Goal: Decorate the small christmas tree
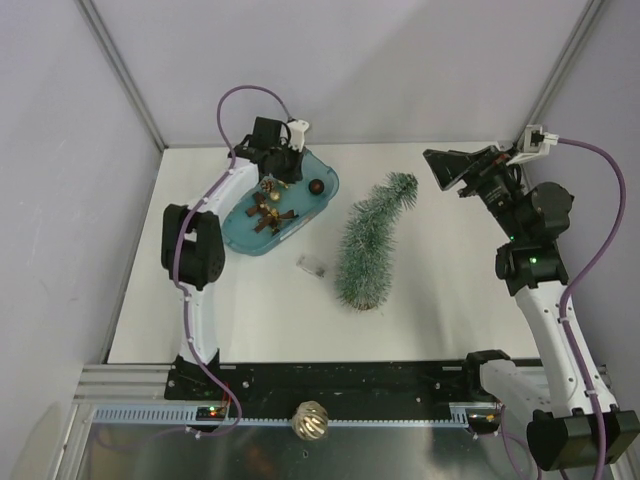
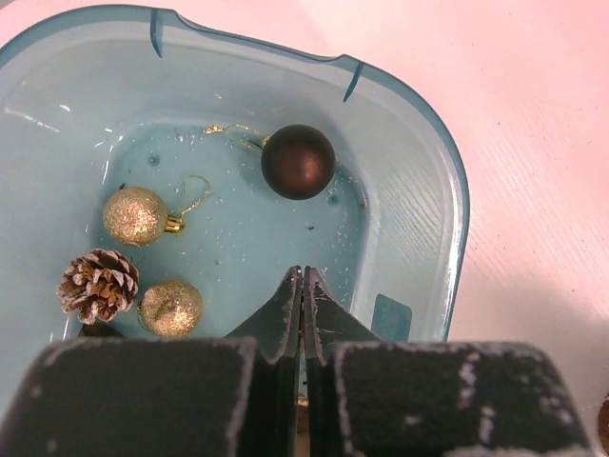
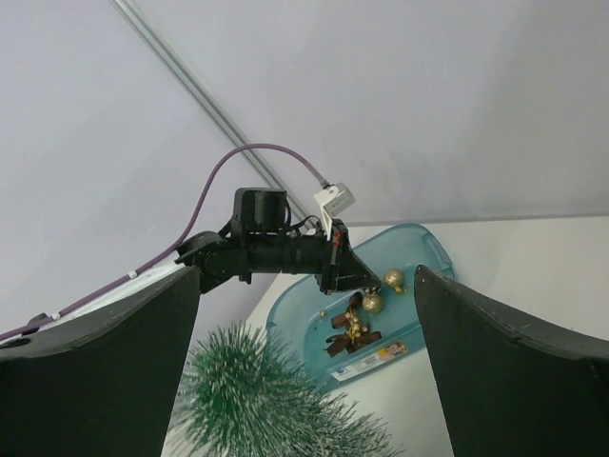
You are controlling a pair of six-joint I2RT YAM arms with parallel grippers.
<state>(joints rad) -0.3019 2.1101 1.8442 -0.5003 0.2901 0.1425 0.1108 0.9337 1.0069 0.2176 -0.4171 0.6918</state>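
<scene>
While your left gripper (image 2: 303,276) hangs inside the teal tub (image 2: 447,181), its room is bounded by the tub's curved wall just ahead and to its right. The rim there has two small notches. Past that rim the white table (image 1: 450,290) lies open toward the small christmas tree (image 1: 368,245), which sits outside the tub to the gripper's right, between your two grippers. You get frosted green bristly needles in a slim cone, wide end toward the arm bases and bent tip toward the back wall. The views don't settle whether it stands or lies.

Below the left fingers the tub floor is smooth translucent plastic. A matte dark bauble (image 2: 298,162) lies ahead of the tips. To their left are a glittery gold bauble (image 2: 135,215) with a hook, a second gold bauble (image 2: 170,307) and a frosted pine cone (image 2: 98,284) touching it.

Your left fingers are pressed flat together. Whether a thread is pinched between them can't be made out. They touch none of the ornaments on the floor.

Your right gripper (image 1: 447,168) hovers by the right wall, jaws spread wide and holding nothing, with the tree's tip off to its left.
</scene>
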